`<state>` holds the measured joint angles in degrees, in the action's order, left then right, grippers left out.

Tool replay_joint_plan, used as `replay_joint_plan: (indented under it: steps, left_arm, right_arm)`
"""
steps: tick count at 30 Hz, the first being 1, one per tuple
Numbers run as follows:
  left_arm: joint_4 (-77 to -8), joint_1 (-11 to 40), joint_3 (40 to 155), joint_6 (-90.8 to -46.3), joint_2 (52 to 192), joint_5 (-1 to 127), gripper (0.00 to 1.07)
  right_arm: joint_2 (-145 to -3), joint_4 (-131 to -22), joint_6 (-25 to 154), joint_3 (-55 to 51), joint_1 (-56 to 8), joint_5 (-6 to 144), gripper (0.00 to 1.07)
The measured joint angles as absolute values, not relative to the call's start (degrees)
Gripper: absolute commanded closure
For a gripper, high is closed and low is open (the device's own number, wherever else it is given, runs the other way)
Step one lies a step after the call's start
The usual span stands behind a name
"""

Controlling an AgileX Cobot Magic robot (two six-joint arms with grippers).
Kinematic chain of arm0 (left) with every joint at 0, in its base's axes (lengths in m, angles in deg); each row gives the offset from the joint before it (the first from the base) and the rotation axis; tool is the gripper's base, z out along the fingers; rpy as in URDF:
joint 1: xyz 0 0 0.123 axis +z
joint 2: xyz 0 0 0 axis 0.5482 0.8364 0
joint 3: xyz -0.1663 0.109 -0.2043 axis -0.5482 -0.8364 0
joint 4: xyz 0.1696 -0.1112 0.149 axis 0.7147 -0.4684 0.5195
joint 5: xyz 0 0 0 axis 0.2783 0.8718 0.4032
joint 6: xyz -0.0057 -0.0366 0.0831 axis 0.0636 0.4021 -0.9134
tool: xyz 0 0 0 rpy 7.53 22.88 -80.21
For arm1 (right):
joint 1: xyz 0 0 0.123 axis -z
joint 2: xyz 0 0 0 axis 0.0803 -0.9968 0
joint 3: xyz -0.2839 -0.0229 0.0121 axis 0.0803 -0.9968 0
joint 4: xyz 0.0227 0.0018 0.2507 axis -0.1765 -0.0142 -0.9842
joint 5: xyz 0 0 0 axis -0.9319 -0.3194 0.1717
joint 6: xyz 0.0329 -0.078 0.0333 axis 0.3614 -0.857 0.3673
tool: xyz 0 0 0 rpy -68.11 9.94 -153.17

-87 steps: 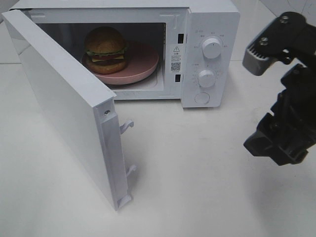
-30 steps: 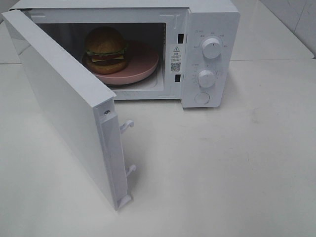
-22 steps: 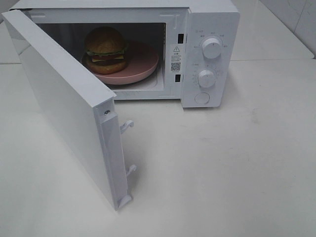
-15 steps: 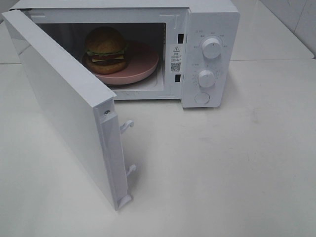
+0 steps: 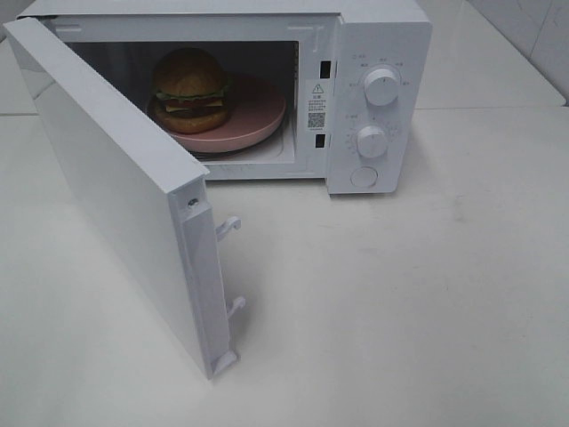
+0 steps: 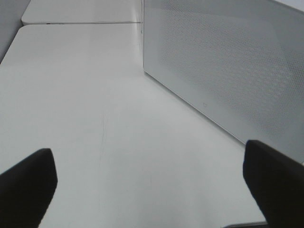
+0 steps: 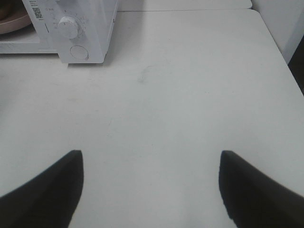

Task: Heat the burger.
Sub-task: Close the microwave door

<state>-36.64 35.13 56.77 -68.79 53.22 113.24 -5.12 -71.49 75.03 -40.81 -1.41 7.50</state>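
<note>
Just one burger [image 5: 189,89], one plate [image 5: 260,108]

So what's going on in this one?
The burger sits on a pink plate inside the microwave, whose door stands wide open. Nothing is being handled: the left gripper and right gripper are both open and empty, above the table. The door is not yet closed.

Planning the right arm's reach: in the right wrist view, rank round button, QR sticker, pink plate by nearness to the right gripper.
1. round button, low on the panel.
2. QR sticker, past the knob.
3. pink plate, inside the microwave.
</note>
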Motion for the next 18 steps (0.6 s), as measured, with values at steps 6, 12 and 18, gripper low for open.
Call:
replay_joint_plan:
  steps: [6, 12, 18]
  left_arm:
    - [-36.64, 35.13, 56.77, -68.79, 53.22, 113.24, 0.07]
    - [-36.64, 35.13, 56.77, -68.79, 53.22, 113.24, 0.07]
    - [-36.64, 35.13, 56.77, -68.79, 53.22, 113.24, 0.07]
  right_arm:
    - [-5.12, -71.49, 75.03, -40.81, -1.41, 7.5, 0.31]
    - [-5.12, -71.49, 75.03, -40.81, -1.41, 7.5, 0.31]
    - [-5.12, -71.49, 75.03, -40.81, -1.41, 7.5, 0.31]
